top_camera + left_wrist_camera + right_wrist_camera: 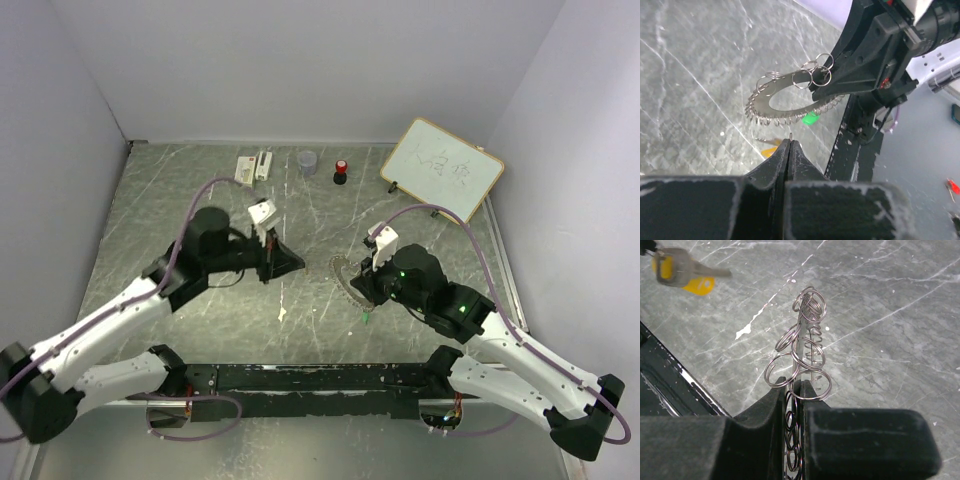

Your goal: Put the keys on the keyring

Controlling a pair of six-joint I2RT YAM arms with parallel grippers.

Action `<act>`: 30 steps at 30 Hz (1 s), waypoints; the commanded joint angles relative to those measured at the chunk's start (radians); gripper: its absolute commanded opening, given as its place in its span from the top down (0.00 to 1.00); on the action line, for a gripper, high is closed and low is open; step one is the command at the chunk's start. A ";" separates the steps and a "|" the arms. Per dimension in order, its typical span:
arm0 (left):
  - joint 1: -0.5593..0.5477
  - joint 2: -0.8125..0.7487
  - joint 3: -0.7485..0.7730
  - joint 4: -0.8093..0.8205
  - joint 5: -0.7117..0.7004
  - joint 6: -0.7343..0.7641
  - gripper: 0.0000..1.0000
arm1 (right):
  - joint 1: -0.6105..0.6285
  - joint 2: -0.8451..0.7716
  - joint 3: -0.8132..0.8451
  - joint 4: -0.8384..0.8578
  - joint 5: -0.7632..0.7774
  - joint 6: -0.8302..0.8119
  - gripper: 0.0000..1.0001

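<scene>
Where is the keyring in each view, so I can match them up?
Top external: keyring just right of centre, between the two arms.
Left wrist: keyring upper centre, seen nearly face-on.
Right wrist: keyring centre, seen edge-on, rising from the bottom.
Shared landmark: the right fingers clamped on the keyring's rim show in all three views.

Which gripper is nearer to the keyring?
Right. The right gripper clamps the keyring at its edge; the left gripper is apart from it, on the left arm's side.
</scene>
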 commanded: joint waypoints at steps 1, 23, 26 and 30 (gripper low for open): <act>0.008 -0.139 -0.189 0.423 -0.161 -0.104 0.93 | 0.008 -0.015 0.032 0.035 0.018 -0.002 1.00; 0.008 -0.019 -0.366 0.910 0.006 -0.210 0.93 | 0.011 0.013 0.068 0.046 0.009 -0.036 1.00; 0.008 0.034 -0.367 0.974 0.032 -0.250 0.93 | 0.011 0.022 0.086 0.043 0.010 -0.051 1.00; 0.008 0.088 -0.340 0.989 0.053 -0.279 0.93 | 0.016 0.038 0.109 0.035 0.014 -0.068 1.00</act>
